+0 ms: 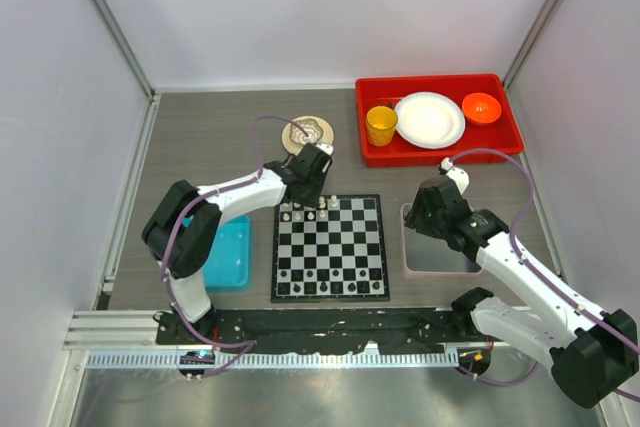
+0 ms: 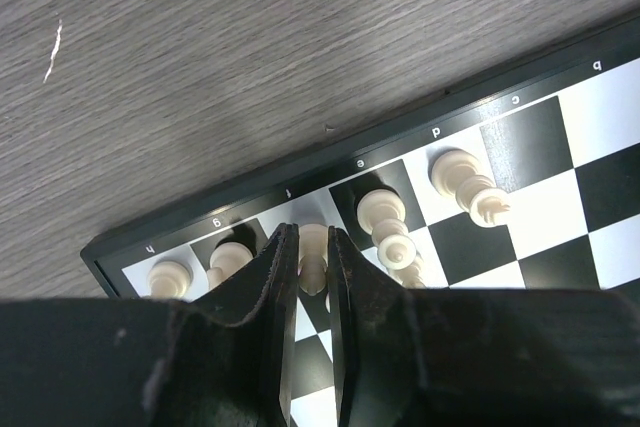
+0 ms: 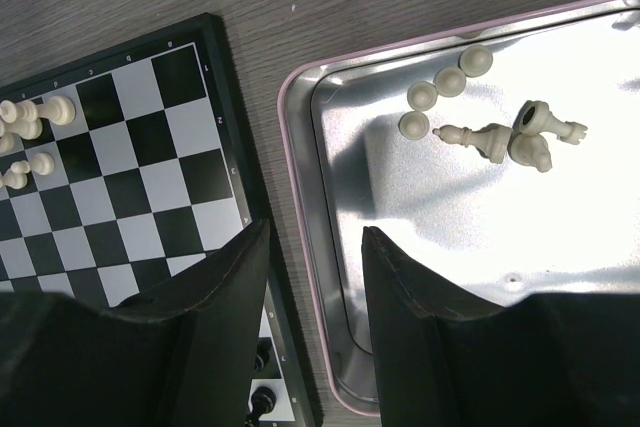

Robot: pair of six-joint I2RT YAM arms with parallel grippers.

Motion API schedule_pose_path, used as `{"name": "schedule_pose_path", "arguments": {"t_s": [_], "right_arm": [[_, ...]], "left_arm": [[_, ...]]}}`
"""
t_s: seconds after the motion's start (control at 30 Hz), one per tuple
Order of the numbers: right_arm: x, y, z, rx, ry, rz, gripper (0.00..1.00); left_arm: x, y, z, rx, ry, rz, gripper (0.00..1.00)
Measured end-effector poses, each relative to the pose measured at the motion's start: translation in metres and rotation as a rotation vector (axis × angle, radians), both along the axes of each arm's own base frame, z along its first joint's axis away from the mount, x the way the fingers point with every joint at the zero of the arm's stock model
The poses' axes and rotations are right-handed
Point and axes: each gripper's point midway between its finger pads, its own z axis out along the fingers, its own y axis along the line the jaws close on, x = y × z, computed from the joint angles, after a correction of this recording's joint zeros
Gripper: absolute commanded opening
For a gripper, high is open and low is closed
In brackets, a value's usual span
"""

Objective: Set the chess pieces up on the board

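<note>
Left gripper (image 2: 310, 237) straddles piece (image 2: 314, 255) at board (image 2: 520, 147) far edge; grip unclear. Right gripper (image 3: 315, 247) open, empty, over tray (image 3: 300, 147) rim. Chess pieces (image 3: 495, 137) likely light, slick, tippy: pinch mid-stem.

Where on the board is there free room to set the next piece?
On the board the middle rows are bare, as are far-row squares right of the pieces. Crowded at the far-left corner, where the left end effector straddles one.

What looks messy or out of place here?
In the shiny metal tray with a pink rim, a few small cream plastic chess pieces lie toppled on their sides in a jumble, beside the black-and-white checkered board. Nothing else looks odd.
</note>
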Motion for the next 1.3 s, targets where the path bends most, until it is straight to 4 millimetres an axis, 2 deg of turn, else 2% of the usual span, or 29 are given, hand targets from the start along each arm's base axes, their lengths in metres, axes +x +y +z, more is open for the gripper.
{"name": "schedule_pose_path", "arguments": {"t_s": [0.7,0.93,1.1,1.3], "right_arm": [[-0.0010,-0.0011,-0.0022,-0.005,0.005,-0.001,0.48],[-0.0011,-0.0011,-0.0023,-0.005,0.005,-0.002,0.48],[-0.0018,-0.0015,-0.0037,-0.007,0.008,-0.002,0.48],[-0.0029,-0.0021,-0.0053,-0.009,0.013,-0.002,0.48]], "left_arm": [[0.0012,0.0012,-0.0034,0.012,0.000,0.005,0.20],[0.0016,0.0009,-0.0034,0.012,0.000,0.005,0.23],[0.0024,0.0002,-0.0022,0.010,-0.003,0.004,0.31],[0.0059,-0.0026,0.0026,0.003,-0.015,0.002,0.32]]}}
